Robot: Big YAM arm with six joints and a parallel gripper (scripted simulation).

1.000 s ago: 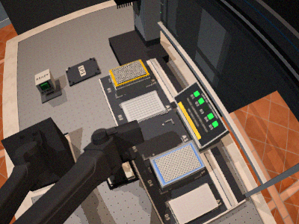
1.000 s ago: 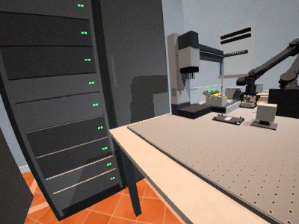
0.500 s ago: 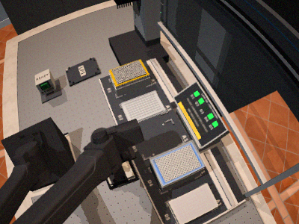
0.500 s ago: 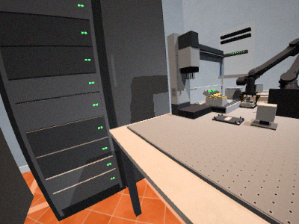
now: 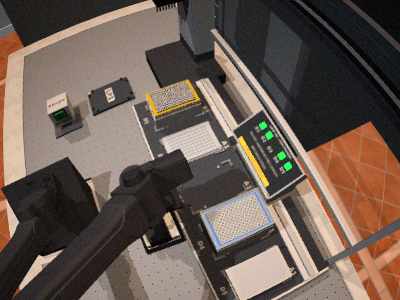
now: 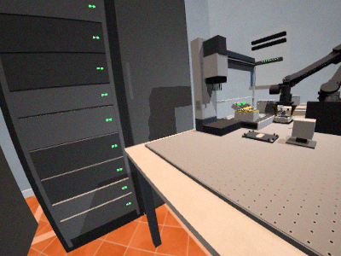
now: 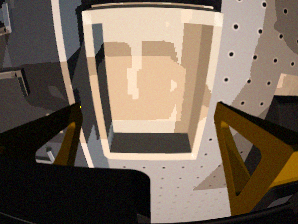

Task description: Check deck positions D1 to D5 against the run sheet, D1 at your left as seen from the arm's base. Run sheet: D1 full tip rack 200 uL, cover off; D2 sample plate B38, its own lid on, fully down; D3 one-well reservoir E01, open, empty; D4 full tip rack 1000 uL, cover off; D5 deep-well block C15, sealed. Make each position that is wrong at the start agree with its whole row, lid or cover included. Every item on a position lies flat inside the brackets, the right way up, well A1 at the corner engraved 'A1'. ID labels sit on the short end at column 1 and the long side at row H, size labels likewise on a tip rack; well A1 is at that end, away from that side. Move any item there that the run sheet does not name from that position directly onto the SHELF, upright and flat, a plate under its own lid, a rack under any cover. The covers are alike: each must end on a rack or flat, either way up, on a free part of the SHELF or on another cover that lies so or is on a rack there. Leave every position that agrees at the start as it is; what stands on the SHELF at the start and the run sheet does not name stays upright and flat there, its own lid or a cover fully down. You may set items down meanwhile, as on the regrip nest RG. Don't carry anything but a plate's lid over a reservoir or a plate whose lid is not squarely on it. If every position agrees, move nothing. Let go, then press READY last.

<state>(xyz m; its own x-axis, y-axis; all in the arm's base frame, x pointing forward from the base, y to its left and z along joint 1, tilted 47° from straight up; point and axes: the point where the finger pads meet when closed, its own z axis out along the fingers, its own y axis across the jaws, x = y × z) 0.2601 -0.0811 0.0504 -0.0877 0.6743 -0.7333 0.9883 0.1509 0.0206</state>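
My gripper is open and empty. A beige one-well reservoir lies flat and empty in the nest, with the yellow fingers standing wide on either side of its near end. On the deck, a yellow-framed tip rack without a cover sits at D1. A white lidded plate sits at D2. D3 is bare. A blue-framed tip rack without a cover sits at D4. A sealed block sits at D5.
The READY box and a dark flat pad stand on the table to the left. A panel with green lights lies beside the deck. A pipetting tower stands at the far end. My arm hides part of the nest in the top view.
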